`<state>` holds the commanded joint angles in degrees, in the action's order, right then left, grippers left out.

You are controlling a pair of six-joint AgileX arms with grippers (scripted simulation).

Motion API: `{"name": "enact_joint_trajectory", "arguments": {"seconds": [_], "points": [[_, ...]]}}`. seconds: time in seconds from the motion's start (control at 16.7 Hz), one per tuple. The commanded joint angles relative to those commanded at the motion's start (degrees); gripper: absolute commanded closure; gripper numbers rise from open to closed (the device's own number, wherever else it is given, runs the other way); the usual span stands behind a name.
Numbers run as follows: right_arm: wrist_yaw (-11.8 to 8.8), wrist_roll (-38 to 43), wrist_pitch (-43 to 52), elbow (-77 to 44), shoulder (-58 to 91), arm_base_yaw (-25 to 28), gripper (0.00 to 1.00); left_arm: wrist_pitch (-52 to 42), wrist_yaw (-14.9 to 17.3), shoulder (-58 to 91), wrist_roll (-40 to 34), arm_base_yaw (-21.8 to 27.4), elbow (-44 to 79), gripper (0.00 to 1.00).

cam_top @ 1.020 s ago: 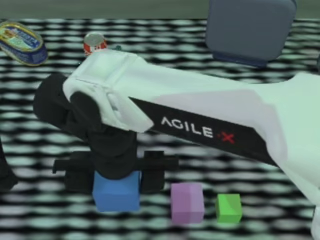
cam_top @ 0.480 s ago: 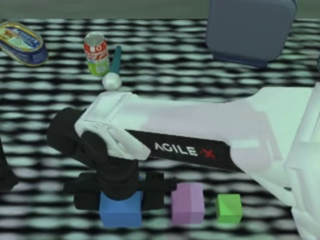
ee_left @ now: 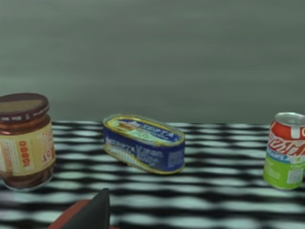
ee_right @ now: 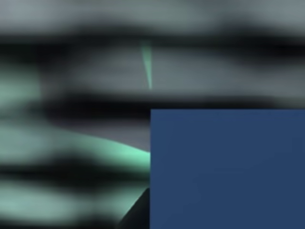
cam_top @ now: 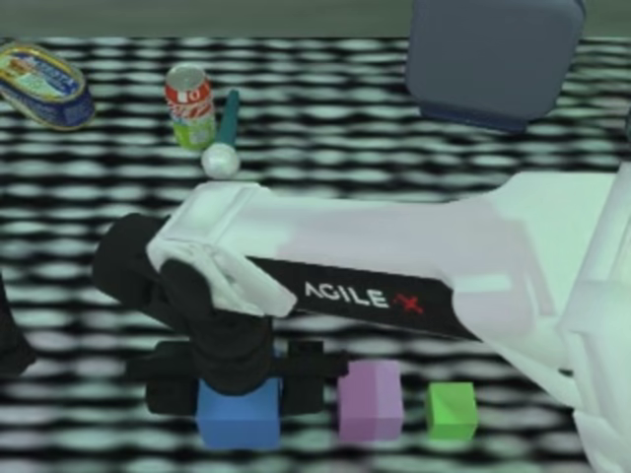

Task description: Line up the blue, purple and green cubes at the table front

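The blue cube [cam_top: 237,422] sits at the table front [cam_top: 89,443], at the left end of a row with the purple cube [cam_top: 370,399] and the small green cube [cam_top: 453,411]. My right arm reaches across from the right, and its gripper [cam_top: 237,386] stands over the blue cube, shut on it with a black finger on each side. In the right wrist view the blue cube [ee_right: 228,167] fills much of the picture, with one dark finger [ee_right: 138,212] against its edge. My left arm [cam_top: 8,340] is parked at the table's left edge.
A grey-blue rounded box [cam_top: 493,59] stands at the back right. At the back left are a blue fish tin [cam_top: 44,84], a red and green soda can [cam_top: 190,103] and a teal-handled tool with a white ball [cam_top: 223,148]. A brown jar [ee_left: 24,140] shows in the left wrist view.
Over the last second my right gripper came down and towards the table front with the blue cube, uncovering the soda can behind it. Nothing has moved in the last half second.
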<state>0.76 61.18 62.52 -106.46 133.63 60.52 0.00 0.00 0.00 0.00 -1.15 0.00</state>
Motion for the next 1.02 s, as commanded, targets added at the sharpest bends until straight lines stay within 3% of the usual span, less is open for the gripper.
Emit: {"name": "enact_joint_trajectory", "arguments": {"seconds": [0.42, 1.02], "points": [[0.0, 0.0, 0.0, 0.0, 0.0, 0.0, 0.02, 0.0, 0.0, 0.0, 0.0, 0.0, 0.0, 0.0], [0.0, 0.0, 0.2, -0.2, -0.02, -0.06, 0.0, 0.0, 0.0, 0.0, 0.0, 0.0, 0.0, 0.0]]}}
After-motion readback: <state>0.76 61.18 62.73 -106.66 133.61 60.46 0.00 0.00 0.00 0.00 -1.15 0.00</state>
